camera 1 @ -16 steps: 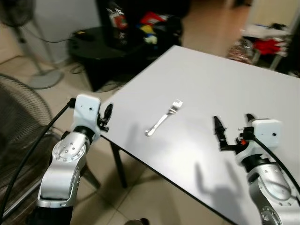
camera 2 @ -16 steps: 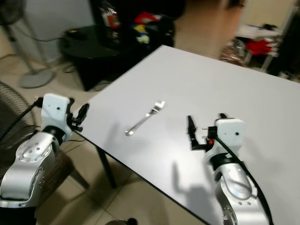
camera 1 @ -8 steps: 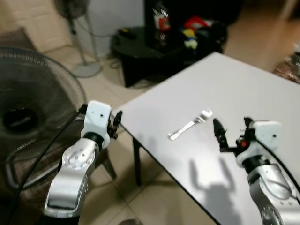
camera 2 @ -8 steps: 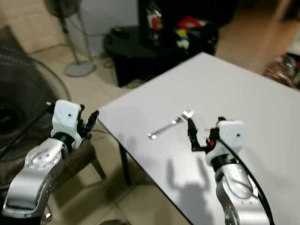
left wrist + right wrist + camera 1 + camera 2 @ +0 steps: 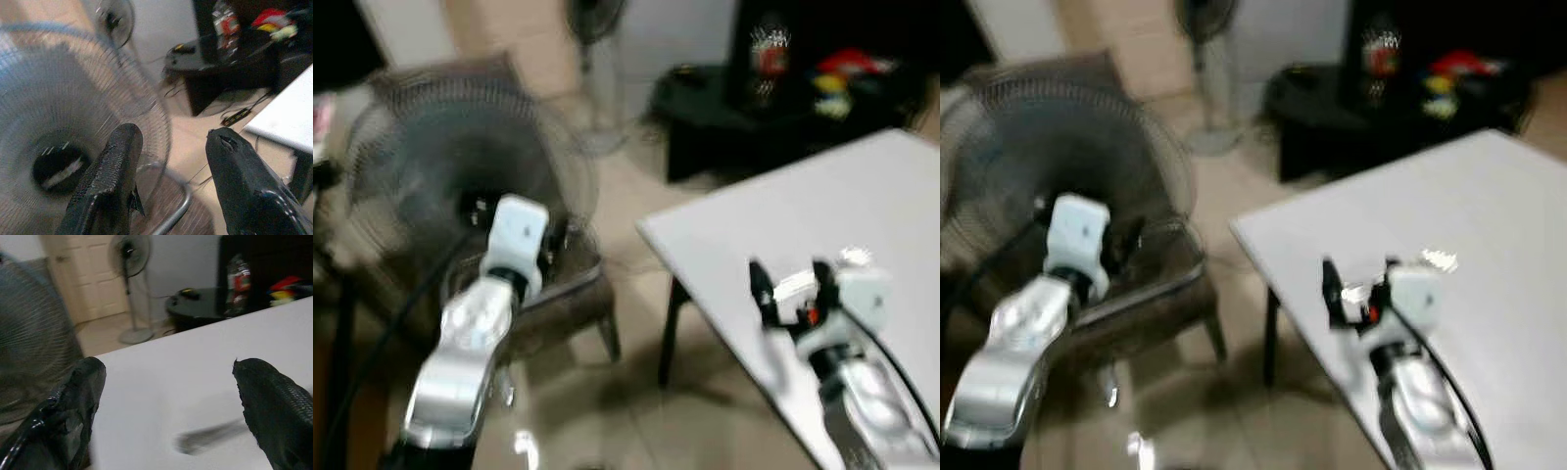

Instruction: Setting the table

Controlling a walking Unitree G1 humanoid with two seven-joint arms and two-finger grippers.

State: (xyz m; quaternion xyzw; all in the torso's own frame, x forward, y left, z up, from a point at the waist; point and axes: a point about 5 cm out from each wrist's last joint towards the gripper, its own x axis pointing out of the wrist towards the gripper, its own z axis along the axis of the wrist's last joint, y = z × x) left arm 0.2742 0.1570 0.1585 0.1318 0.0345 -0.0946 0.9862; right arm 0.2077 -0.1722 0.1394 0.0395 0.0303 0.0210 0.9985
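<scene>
I make out the fork [image 5: 822,276] as a pale, blurred streak on the white bench [image 5: 891,196], lying near the corner, partly behind my right pincer [image 5: 790,282]. Its tines end [image 5: 1438,259] shows as a bright smear just past the pincer's white housing. In the right wrist view a dark smudge on the bench top between the fingers is probably the same fork, though I cannot be sure.

My right pincer hovers over the bench beside the fork, its two black fingers spread wide and holding nothing. My left pincer [image 5: 555,238] hangs off the bench, in front of a large floor fan [image 5: 460,166]; its fingers [image 5: 112,171] are parted too, with nothing between them.

I judge the fork to be already laid, and the view looks swung away from the bench, so the step in hand seems to be going for the next piece of the setting. That calls for finding it first; I see no plate, knife or cup anywhere here.

Everything is motion-blurred. The bench's far side is cut off, and the dark low table [image 5: 744,108] behind carries coloured clutter I cannot identify.
</scene>
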